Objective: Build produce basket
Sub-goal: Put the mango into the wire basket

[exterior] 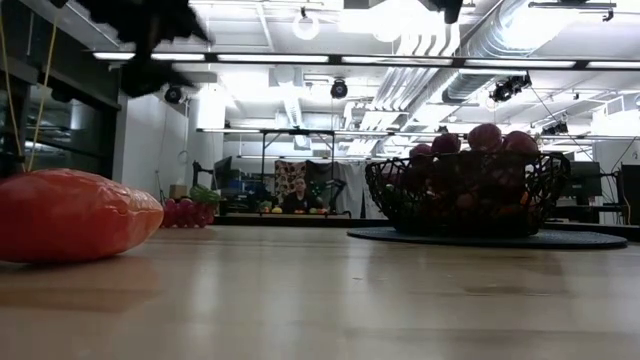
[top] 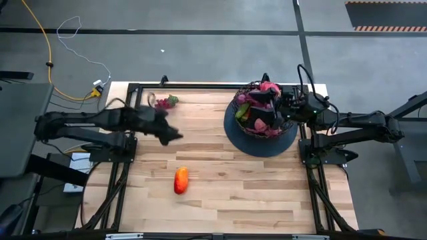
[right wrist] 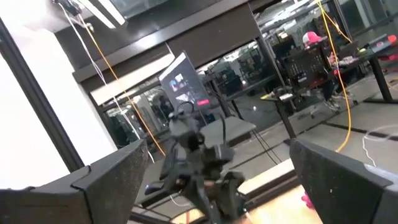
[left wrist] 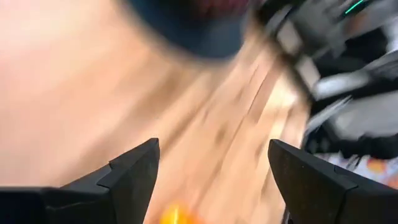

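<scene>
Basket (top: 261, 127) is sitting at the far right of the desk (top: 227, 193), already heaped with produce (top: 267, 90). An orange-red piece (top: 181, 180) is lying alone on the bare wood, well apart from the basket toward the near middle. A purple grape bunch with a green bit (top: 164, 102) is lying near the far edge, well to the left of the basket.

Left hand (top: 175, 135) is hovering above the desk, between the grape bunch and the orange-red piece, fingers spread, gripping nothing. Right hand (top: 277, 100) is hanging over the basket's far-right rim, fingers spread wide, empty.

Risks, as I'm judging them:
- Left wrist view is smearing with motion; a fast descent could be nudging the rounded orange-red piece so it rolls off line.
- The basket is piled above its rim; another piece dropped on top may be sliding off or knocking others out.
- Right hand is staying close to the rim; both arms could be crowding each other if the left one comes to the basket.

No brands, labels or readable writing anywhere.
</scene>
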Motion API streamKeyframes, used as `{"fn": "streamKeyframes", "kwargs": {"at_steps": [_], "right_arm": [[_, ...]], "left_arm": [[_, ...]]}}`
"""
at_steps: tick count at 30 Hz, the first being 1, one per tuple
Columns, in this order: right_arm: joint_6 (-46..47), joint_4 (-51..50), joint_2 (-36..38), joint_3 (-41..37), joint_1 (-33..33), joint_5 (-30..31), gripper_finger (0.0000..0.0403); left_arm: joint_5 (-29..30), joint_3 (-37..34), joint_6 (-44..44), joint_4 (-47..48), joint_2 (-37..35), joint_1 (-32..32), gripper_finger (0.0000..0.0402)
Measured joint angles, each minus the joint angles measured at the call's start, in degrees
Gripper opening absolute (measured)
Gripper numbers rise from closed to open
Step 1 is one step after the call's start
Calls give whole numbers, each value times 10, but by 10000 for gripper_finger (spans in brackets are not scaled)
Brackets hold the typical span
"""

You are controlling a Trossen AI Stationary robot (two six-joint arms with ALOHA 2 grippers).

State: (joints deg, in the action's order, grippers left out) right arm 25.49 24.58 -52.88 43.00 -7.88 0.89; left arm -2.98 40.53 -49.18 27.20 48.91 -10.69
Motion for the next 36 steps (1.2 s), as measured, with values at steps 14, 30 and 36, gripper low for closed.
{"fn": "streamKeyframes", "kwargs": {"at_steps": [14,30,36], "right_arm": [[16,-64,0,0,0,0,383],[15,-98,0,0,0,0,383],[14,-106,0,0,0,0,383]], "left_arm": [[53,0,-390,87,198,233,289],[52,0,-496,-44,331,283,289],[56,1,-495,-51,342,283,290]]}}
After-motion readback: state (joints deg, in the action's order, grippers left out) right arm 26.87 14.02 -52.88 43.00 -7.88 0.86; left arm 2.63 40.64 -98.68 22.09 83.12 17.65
